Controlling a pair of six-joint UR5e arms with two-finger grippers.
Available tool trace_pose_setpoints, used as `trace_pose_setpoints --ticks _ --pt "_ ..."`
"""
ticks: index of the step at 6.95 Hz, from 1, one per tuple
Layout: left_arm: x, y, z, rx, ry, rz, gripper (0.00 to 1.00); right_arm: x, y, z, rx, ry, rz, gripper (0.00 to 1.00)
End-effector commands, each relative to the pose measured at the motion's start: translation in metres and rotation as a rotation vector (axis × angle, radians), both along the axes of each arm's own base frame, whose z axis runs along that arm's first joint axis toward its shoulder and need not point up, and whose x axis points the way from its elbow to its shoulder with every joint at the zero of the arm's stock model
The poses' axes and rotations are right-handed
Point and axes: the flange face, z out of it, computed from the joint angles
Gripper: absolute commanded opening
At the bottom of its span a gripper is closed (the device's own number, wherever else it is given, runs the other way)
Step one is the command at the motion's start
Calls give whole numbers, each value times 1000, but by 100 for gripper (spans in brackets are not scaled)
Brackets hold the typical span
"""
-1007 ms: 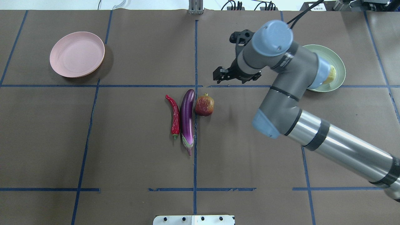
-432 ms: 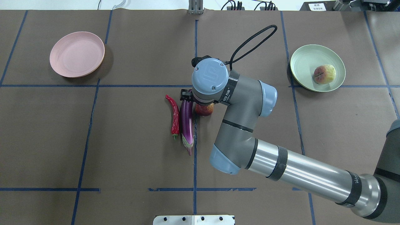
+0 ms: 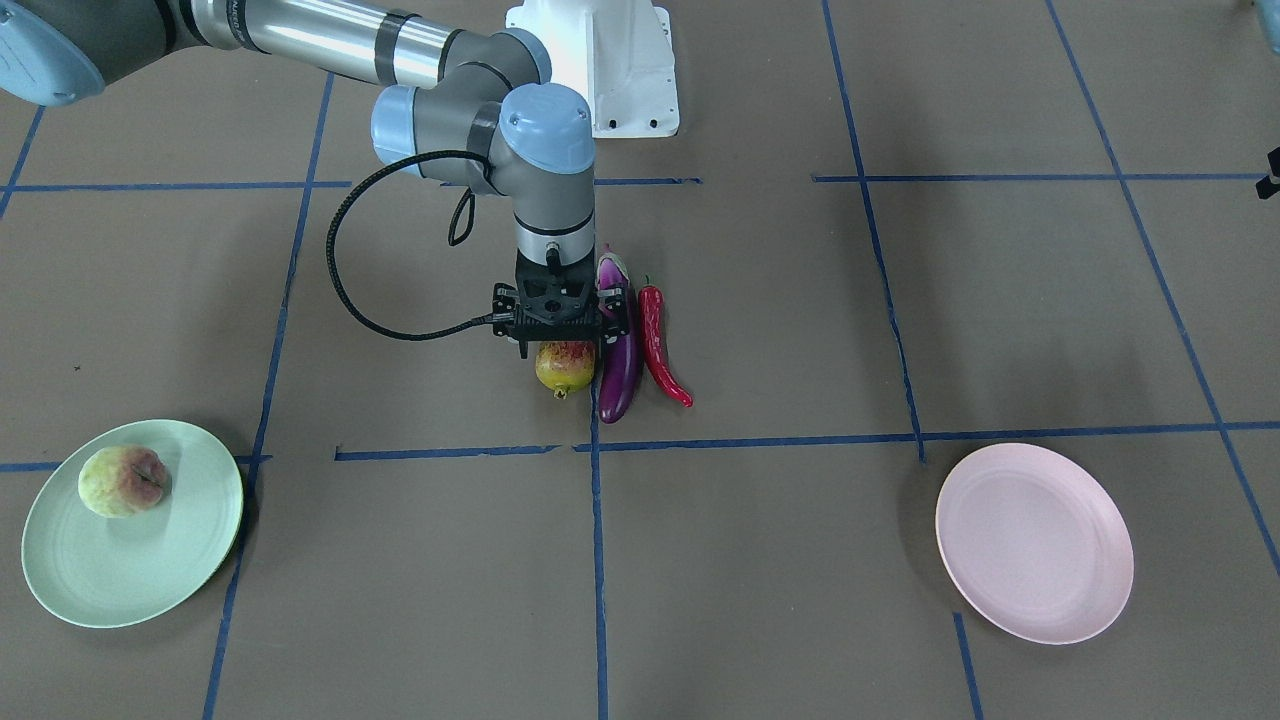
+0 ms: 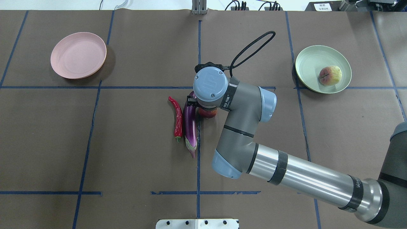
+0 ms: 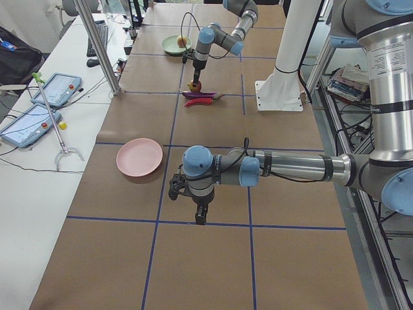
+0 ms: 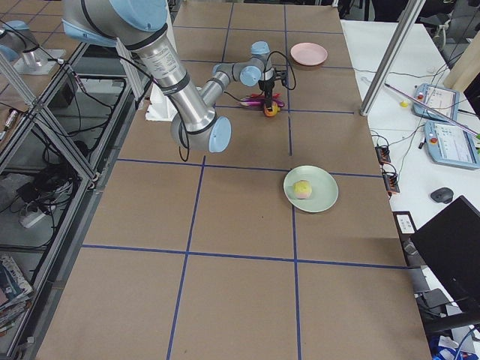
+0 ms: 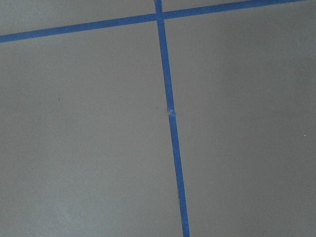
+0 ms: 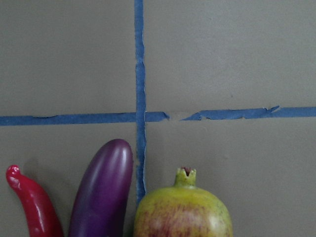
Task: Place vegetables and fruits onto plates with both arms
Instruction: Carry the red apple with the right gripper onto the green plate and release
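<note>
left fingers (image 5: 200, 216) hang over the table (image 4: 127, 159), can't tell if they're spread or closed, and the pink plate (image 4: 78, 55) is empty so far. mid-table the chili (image 4: 177, 117), eggplant (image 4: 190, 127) and crowned fruit (image 3: 565, 368) lie side by side, with the right fingers (image 3: 522, 344) spread wide right over that fruit. looks like the grab step to me: drop a touch, close without bumping the eggplant, then carry it right to the green plate (image 4: 308, 60) where the peach (image 4: 330, 75) already sits.
</note>
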Motion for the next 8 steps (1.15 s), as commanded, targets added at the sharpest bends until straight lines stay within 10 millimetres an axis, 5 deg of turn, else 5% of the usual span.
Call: trace_pose_setpoints --ticks 1,2,4,5,7,8 --pt "0 0 1 -2 0 0 100 -10 -2 -5 2 8 -5 27" --pt "0 0 1 -2 -2 0 100 -7 -2 -12 2 -3 -6 2" --pt "0 0 1 -5 0 0 100 48 -55 -16 -10 -24 -23 0" --pt "0 0 1 -7 -1 0 100 91 -94 5 22 14 -70 0" --pt "1 0 1 -7 -1 2 100 216 -163 108 121 47 -225 0" --pt "1 0 1 -7 -1 2 100 281 -178 171 129 49 -288 0"
